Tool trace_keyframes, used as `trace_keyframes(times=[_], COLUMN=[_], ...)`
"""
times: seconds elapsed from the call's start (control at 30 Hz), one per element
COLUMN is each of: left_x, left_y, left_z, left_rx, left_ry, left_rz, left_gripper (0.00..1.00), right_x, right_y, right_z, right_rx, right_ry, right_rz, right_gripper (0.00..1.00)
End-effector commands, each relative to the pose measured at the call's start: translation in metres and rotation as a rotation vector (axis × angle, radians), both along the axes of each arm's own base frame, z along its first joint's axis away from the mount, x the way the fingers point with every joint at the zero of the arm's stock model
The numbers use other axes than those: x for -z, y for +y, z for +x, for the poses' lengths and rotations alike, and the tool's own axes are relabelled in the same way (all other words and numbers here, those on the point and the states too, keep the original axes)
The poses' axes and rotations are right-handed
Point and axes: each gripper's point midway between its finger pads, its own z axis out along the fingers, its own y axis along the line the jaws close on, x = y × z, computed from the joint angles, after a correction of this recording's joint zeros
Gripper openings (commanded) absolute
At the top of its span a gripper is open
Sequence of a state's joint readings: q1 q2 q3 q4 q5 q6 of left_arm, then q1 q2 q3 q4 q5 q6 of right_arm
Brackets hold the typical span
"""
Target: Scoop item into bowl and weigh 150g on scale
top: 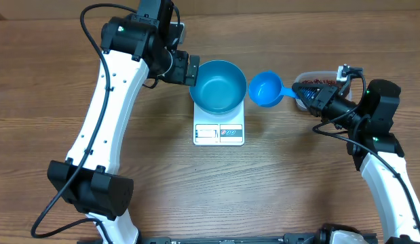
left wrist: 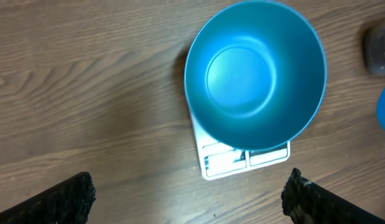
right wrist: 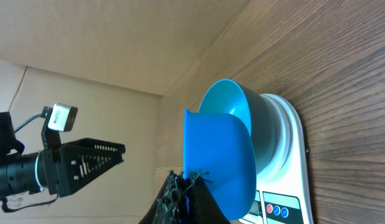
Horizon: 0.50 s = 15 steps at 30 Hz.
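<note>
Small dark red-brown oval beans [top: 318, 84] are lying in a loose heap inside a clear rounded plastic tub [top: 303, 74] at the right side of the wood-grain table [top: 277, 176]. The right arm is partly covering both.

A round, deep, bright blue bowl [top: 220, 86] is sitting upright on a small flat white square scale [top: 219, 129] near the table's middle. The bowl is overhanging most of the platform. The scale's display and label strip are showing along the edge nearest the robot. From the left wrist view, the bowl [left wrist: 254, 74] is showing a smooth blue inner wall, with the scale [left wrist: 242, 160] peeking out beneath it.

A small blue plastic scoop [top: 266, 89] with a handle is hanging just beside the bowl's right rim, between bowl and tub. Its cup is facing up and its handle is pointing toward the tub. Whether it is touching the bowl, I cannot tell. The right gripper [top: 303, 95] is pinching that handle, fingers pressed together on it. The right wrist view is showing the scoop [right wrist: 220, 162] in front of the bowl [right wrist: 232, 102] and scale [right wrist: 285, 155].

The left gripper [top: 195, 70] is hovering at the bowl's left rim with its fingers [left wrist: 55, 202] spread wide. It is gripping nothing and is apart from the bowl.
</note>
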State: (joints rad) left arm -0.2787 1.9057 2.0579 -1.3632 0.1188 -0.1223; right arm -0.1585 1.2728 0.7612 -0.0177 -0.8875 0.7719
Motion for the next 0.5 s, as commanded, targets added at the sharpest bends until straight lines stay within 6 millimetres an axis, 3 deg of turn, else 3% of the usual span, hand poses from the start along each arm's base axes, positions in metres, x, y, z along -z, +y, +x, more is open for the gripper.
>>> trace_keyframes(times=[0.0,0.47], left_x=[-0.001,0.009], left_y=[-0.004,0.000], left_z=[-0.003,-0.015], left_rx=[0.026,0.071], left_ry=[-0.001,0.046], left_rz=[-0.034,-0.002], left_gripper=[1.00,1.00], right_x=[-0.010,-0.006], right_y=[-0.001,-0.006], right_z=[0.002,0.001], right_rx=[-0.012,0.004], right_ry=[-0.040,-0.016], right_rz=[-0.010,-0.010], right_gripper=[0.04,0.04])
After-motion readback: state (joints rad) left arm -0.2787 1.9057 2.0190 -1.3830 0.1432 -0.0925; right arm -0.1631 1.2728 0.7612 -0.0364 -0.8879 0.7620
